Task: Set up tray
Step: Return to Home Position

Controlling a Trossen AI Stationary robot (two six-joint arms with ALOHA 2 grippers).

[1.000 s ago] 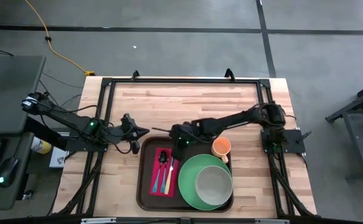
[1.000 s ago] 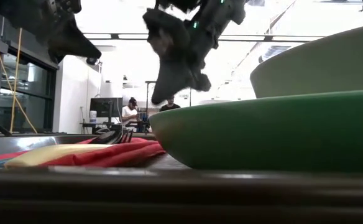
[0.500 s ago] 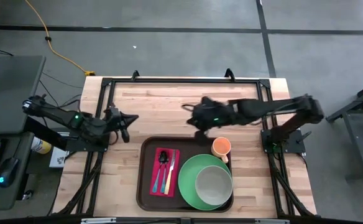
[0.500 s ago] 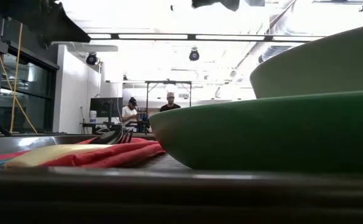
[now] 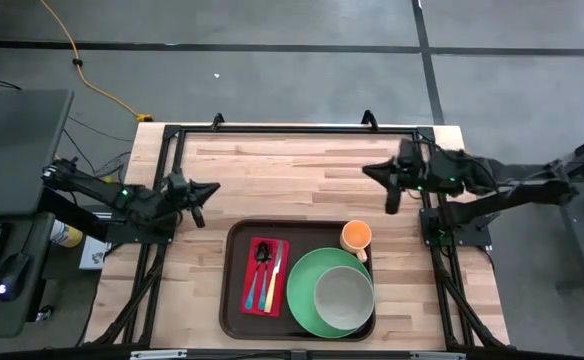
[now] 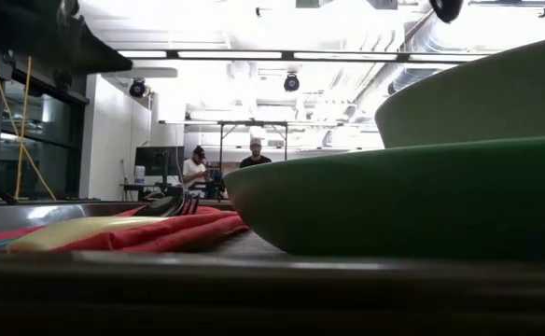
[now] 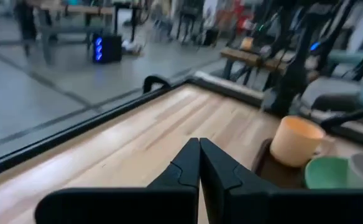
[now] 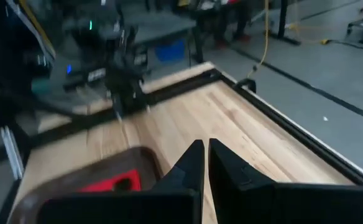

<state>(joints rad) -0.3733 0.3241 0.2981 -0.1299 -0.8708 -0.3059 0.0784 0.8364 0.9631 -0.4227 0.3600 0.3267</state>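
Note:
The dark brown tray [image 5: 234, 305] lies flat on the near middle of the wooden table. On it sit a green plate [image 5: 305, 292] with a pale bowl [image 5: 345, 294] on top, an orange cup [image 5: 356, 237] in the tray's far right corner, and a red napkin [image 5: 262, 277] carrying a fork and spoon. My left gripper [image 5: 212, 188] hovers shut over the table's left side, left of the tray. My right gripper [image 5: 367, 171] hovers shut over the table's right far part, beyond the cup. The left wrist view shows the cup [image 7: 296, 140] ahead of the shut fingers [image 7: 199, 144].
A black frame [image 5: 292, 128] runs along the table's far, left and right edges. Bare wood [image 5: 292, 175] stretches between the tray and the far edge. In the low view the plate [image 6: 394, 205] and napkin [image 6: 160, 229] fill the foreground; people stand far off in the room.
My right gripper has drawn back from above the tray's far left part, up and toward the table's far right. My left gripper has pulled away from the tray's far left corner toward the table's left edge. Everything on the tray has stayed put.

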